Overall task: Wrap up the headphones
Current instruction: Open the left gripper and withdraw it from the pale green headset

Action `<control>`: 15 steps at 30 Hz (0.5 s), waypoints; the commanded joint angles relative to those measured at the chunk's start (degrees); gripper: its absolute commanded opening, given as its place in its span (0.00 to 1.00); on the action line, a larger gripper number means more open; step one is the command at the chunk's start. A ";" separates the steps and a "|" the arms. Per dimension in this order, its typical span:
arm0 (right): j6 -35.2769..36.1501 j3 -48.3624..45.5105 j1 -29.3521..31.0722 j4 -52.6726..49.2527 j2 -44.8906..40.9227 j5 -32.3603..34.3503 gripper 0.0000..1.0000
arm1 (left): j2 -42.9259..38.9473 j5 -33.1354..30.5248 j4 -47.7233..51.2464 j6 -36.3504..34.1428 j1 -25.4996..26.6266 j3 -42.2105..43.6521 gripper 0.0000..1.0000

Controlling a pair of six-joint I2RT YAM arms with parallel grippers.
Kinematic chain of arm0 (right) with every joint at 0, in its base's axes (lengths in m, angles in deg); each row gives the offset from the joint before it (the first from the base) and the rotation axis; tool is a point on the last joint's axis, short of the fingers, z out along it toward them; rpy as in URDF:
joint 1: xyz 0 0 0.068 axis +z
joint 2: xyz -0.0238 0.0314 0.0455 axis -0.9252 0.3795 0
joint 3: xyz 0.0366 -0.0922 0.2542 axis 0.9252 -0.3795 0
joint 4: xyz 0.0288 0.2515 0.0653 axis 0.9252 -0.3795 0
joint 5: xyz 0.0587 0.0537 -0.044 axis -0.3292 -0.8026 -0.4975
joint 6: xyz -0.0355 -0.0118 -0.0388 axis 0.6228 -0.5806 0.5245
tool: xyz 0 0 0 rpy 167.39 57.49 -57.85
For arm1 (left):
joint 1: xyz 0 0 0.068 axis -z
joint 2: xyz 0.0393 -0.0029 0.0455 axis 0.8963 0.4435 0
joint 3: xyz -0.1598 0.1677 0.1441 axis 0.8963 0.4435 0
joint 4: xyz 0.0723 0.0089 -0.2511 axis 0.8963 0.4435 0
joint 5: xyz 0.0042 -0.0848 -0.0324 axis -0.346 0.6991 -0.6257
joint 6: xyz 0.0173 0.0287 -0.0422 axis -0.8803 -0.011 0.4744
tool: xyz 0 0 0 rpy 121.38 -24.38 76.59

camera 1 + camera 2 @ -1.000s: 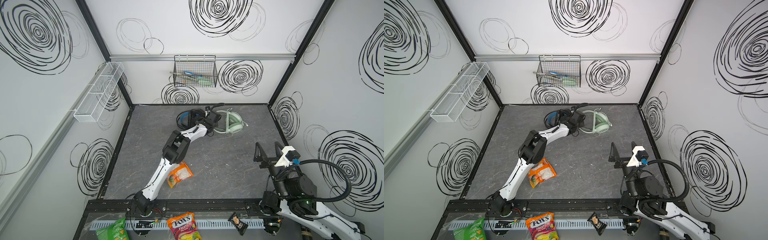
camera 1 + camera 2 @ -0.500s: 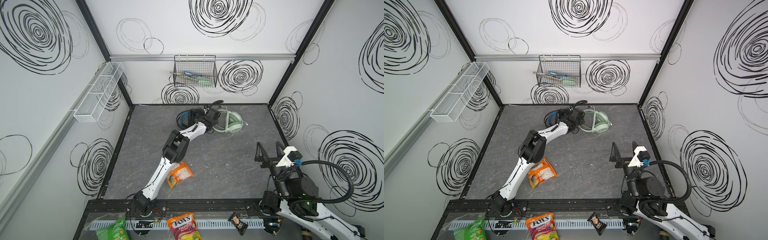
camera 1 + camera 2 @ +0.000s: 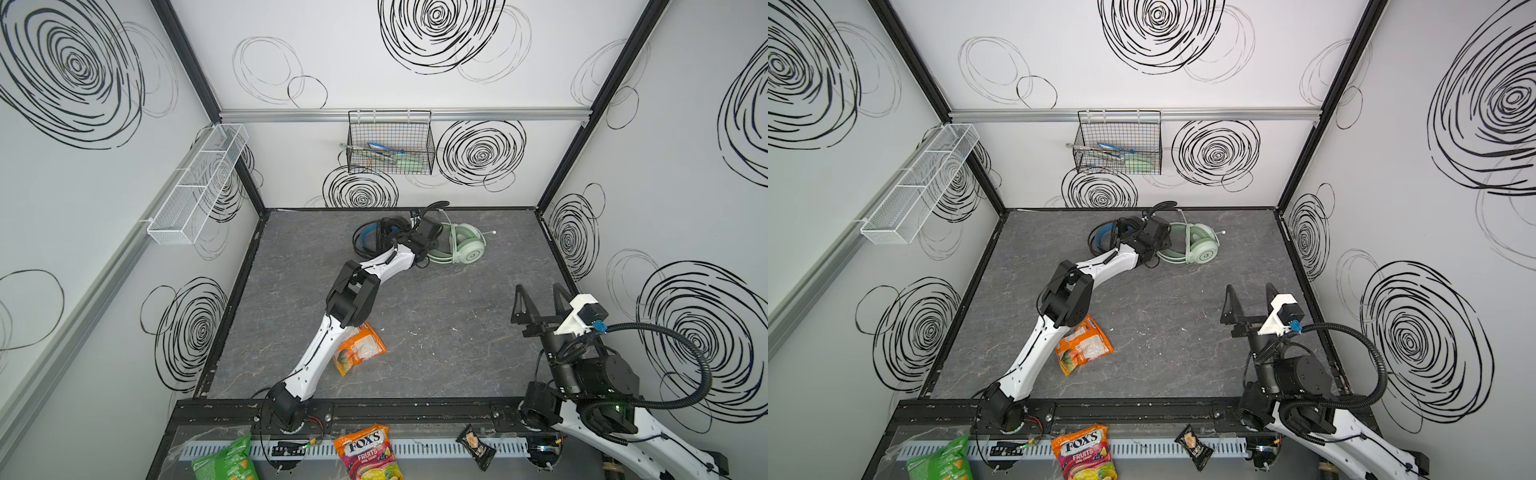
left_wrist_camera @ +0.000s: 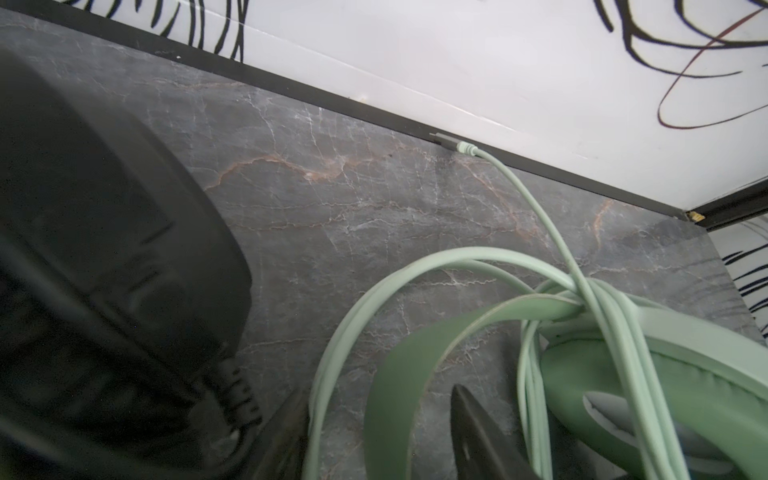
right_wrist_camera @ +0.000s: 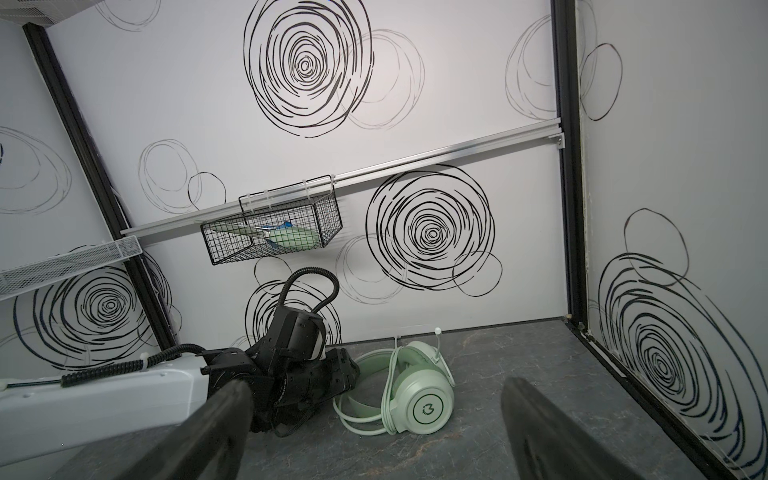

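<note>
Scanning from the left, noted a white mesh shelf [image 3: 195, 187] mounted high at the side and an orange snack bag [image 3: 361, 347] on the worktop [image 3: 436, 316], tucked partly under the left arm [image 3: 353, 299]. Followed that arm out to the back of the worktop, close to the rear wall [image 4: 457, 62]. Found the black headset [image 3: 1102, 237] there, lying flat, blue inner band showing, black cable looped about it. Saw the left fingers [image 4: 478, 436] just right of it, low between the two headsets, standing apart and clamped on nothing. Made out the mint headband [image 4: 395, 395] and a loose loop of the mint cable [image 4: 540, 208] passing between them. Found the mint headset [image 3: 465, 249] next, resting on the worktop just beside those fingers. Traced several turns of cable bunched round its headband, and the plug [image 4: 446, 143] out at the foot of the rear wall. Farther right and nearer the front, well apart from both headsets, saw the right fingers [image 3: 520, 303] raised above the worktop, spread wide, holding nothing.
</note>
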 commanded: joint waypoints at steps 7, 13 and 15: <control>-1.02 -0.40 -0.21 -0.05 -0.57 1.36 0.97 | -6.15 0.44 -5.56 -5.38 1.47 -1.85 0.97; -1.15 -0.18 -0.21 -0.52 0.05 1.60 0.97 | -12.51 3.90 -6.11 -8.89 3.25 2.32 0.96; -1.39 0.09 -0.21 -0.59 0.16 2.13 0.97 | -16.55 4.88 -7.80 -10.10 4.21 7.05 0.96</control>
